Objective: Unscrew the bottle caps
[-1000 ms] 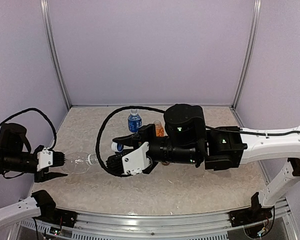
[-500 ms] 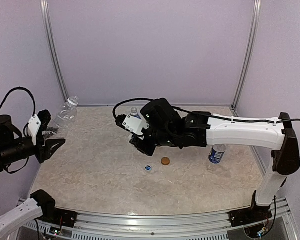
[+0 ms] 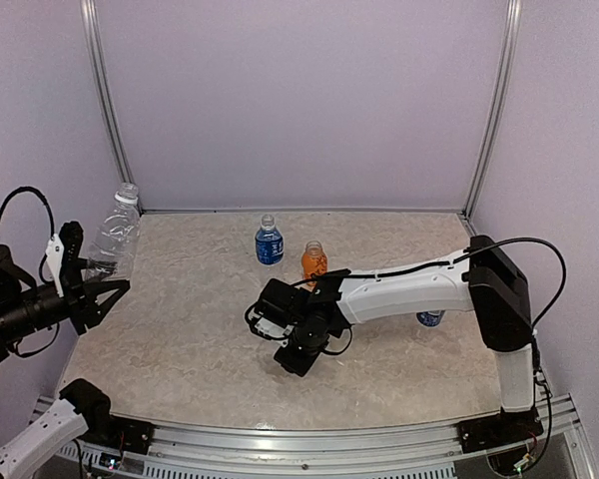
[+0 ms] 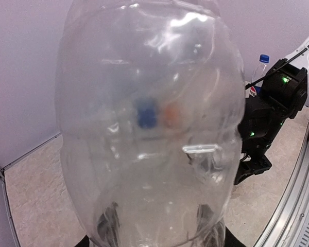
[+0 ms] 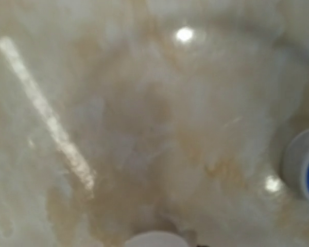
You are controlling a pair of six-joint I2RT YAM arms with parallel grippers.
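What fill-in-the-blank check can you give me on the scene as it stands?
1. The left gripper is shut on the clear bottle that has no ____.
2. The short bottle standing just beyond the right gripper is ____ in colour.
3. The bottle at the back of the table wears a ____ label.

Missing words: label; orange; blue.
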